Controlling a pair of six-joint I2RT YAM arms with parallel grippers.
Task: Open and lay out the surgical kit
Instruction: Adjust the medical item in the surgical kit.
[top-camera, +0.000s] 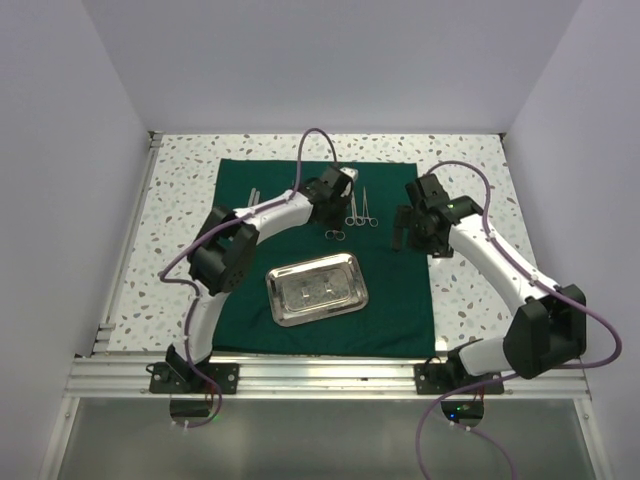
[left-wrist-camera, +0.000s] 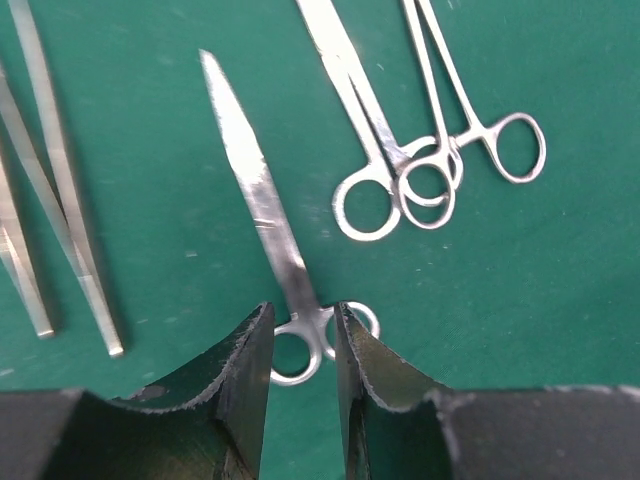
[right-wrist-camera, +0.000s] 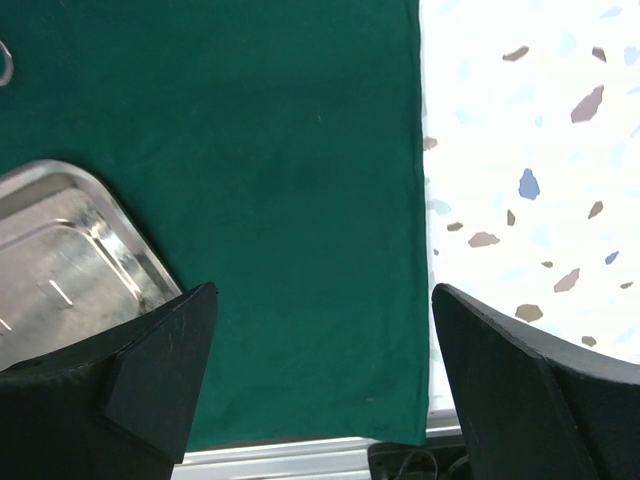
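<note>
The dark green cloth (top-camera: 400, 300) lies spread flat on the table. The shiny steel tray (top-camera: 317, 288) rests on its near middle. Farther back lie the instruments: scissors (top-camera: 334, 236), two ring-handled forceps (top-camera: 362, 210) and tweezers (top-camera: 255, 195). My left gripper (top-camera: 332, 205) hovers over the scissors (left-wrist-camera: 262, 200). Its jaws stand a little apart on either side of the handle rings, and the scissors lie flat on the cloth (left-wrist-camera: 520, 300). My right gripper (right-wrist-camera: 322, 290) is wide open and holds nothing. It hangs above the cloth's right edge (right-wrist-camera: 300, 150), with the tray's corner (right-wrist-camera: 70, 260) at its left.
Forceps (left-wrist-camera: 440, 150) lie to the right of the scissors and tweezers (left-wrist-camera: 60, 200) to the left. Speckled tabletop (right-wrist-camera: 530, 150) shows beyond the cloth's right edge. White walls enclose the table, and an aluminium rail (top-camera: 320, 375) runs along the near edge by the arm bases.
</note>
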